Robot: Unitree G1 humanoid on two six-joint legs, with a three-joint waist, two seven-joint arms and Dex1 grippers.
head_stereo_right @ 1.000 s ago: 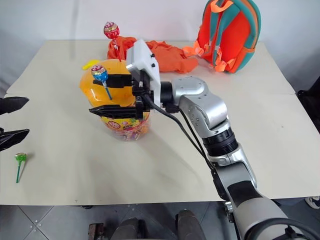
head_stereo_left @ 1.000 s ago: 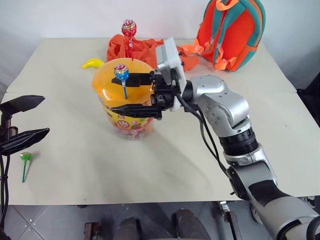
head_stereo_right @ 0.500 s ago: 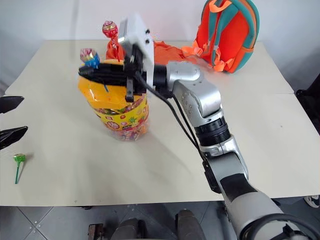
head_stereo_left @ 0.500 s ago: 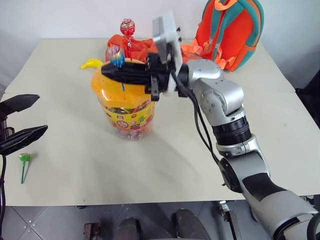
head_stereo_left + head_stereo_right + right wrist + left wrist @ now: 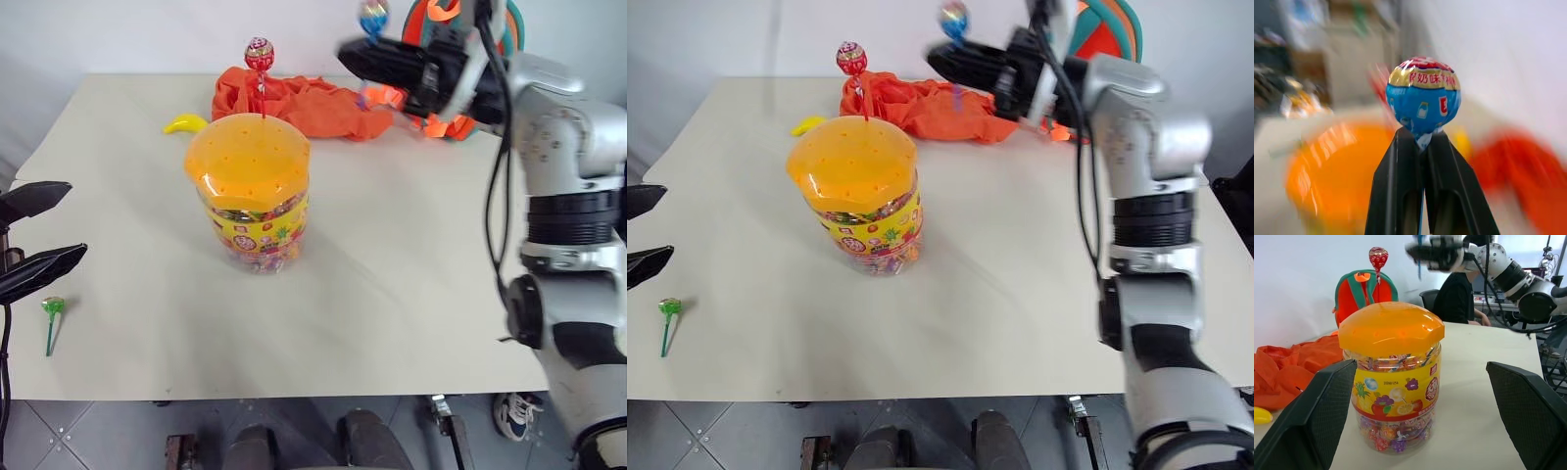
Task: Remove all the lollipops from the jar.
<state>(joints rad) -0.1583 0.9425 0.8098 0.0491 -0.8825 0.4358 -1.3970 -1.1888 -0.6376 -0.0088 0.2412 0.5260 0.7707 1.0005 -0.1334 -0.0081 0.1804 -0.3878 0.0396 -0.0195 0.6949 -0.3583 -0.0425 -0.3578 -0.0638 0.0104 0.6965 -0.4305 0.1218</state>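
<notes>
Pale beige tabletop (image 5: 411,294) set against a plain white wall, with grey floor tiles below its near edge. At the back lie a crumpled orange cloth (image 5: 304,103) and an upright orange-teal backpack (image 5: 1107,24); a yellow banana-shaped toy (image 5: 182,123) sits near the cloth. In the left wrist view a person in a dark top (image 5: 1457,296) sits at a desk behind the tabletop.

Centre: the jar (image 5: 253,201), a clear tub with a domed orange lid pierced by small holes. The red lollipop (image 5: 259,54) stands upright with its stick in a hole at the lid's back edge. The green lollipop (image 5: 51,311) lies flat on the tabletop near the left front corner, well apart from the jar.

Compared with a second ago, the right tool (image 5: 358,54) has left the jar lid and now sits high near the backpack, its fingers pressed together on the stick of the blue lollipop (image 5: 373,16), which is out of the jar. The left tool (image 5: 34,230) stays at the left edge with fingers spread, holding nothing.

Jar label: yellow with a red band, fruit pictures, and small print too fine to read. The blue lollipop's wrapper carries red Chinese characters on a gold band in the right wrist view.
</notes>
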